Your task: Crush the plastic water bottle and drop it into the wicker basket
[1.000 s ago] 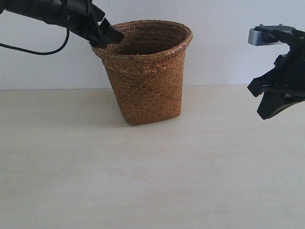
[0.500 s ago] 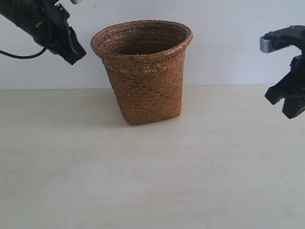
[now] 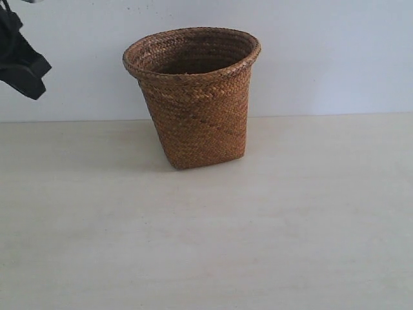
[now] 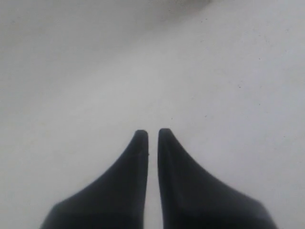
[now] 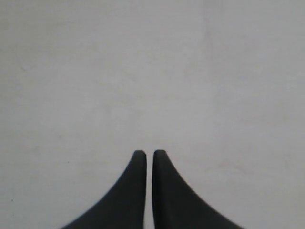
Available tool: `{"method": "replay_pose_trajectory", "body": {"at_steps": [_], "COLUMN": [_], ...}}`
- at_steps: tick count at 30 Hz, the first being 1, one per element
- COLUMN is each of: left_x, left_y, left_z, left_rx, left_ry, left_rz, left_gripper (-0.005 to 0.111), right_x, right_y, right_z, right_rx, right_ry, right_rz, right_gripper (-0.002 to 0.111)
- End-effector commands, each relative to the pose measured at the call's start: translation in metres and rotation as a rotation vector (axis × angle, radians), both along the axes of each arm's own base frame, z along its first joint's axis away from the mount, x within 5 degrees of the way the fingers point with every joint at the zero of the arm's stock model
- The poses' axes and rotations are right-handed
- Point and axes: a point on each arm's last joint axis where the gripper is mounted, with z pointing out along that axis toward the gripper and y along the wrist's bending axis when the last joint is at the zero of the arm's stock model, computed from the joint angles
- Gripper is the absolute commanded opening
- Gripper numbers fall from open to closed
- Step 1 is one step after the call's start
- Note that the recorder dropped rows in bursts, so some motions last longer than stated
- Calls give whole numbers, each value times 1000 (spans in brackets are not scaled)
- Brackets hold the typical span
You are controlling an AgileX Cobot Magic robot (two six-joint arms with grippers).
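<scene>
on the desk [image 3: 206,245], toward its far edge and a little left of the middle, the wicker basket [image 3: 197,123] stands upright in front of a plain pale wall [image 3: 322,58]. its flared braided rim is up and its narrower base sits on the desk top. from the exterior view i see only the upper band of its inner wall — everything lower is hidden by the near side of the weave. the plastic water bottle i cannot make out in any of my three views, and whether it lies down inside the basket i cannot tell.

the left gripper [image 4: 152,136] shows in its wrist view as two black tapered fingers [image 4: 128,181] drawn almost together, with only a thin slit between the tips and nothing pinched in it. behind them is a pale, blurred surface with a greyer patch at one corner — desk or wall, i cannot say. in the exterior view only a black chunk of the left arm [image 3: 22,64] pokes in at the upper left corner, cut off by the frame edge and well apart from the basket.

the right gripper [image 5: 149,155] reads the same: tips nearly touching, a hairline gap, empty, over a blank pale surface. it lies outside the exterior view, so i cannot place it relative to the basket.
</scene>
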Motion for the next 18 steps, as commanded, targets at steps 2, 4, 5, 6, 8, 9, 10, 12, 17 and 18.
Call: {"method": "replay_pose_trajectory", "body": {"at_steps": [2,4,5,6,8,9,10,12,17,18], "left_x": [-32,-45,-52,-58,-73,-78,-86,-99,-130,-134], "left_y": [8,10,11,12,15,16,17,19,25,26], "left_z": [10,14,15,13,13,13,12,9,-6,-11], "left_rx": [-12,-22,-27,-30,-44,-54,-70,-91,-140,-142], "left_ry": [-27,-75,-102,-117,-188,-230,-270,-343,-507,-518], "left_rz": [67,70,71,73,77,83,96,110,137,138], "left_gripper": [5,5,5,5,5,5,5,5,5,5], "right_x": [-27,-37,-45,-52,-66,-71,-77,-90,-117,-122], "right_y": [1,2,4,5,7,8,8,10,14,14], "right_z": [20,23,27,31,37,39,39,42,39,39], "right_rx": [-17,-25,-23,-19,-16,-15,-14,-10,-19,-21], "right_ry": [-248,-319,-370,-413,-498,-531,-563,-636,-781,-808], "right_rz": [-19,-20,-23,-27,-30,-33,-36,-38,-35,-35], "right_gripper": [0,0,0,0,0,0,0,0,0,0]}}
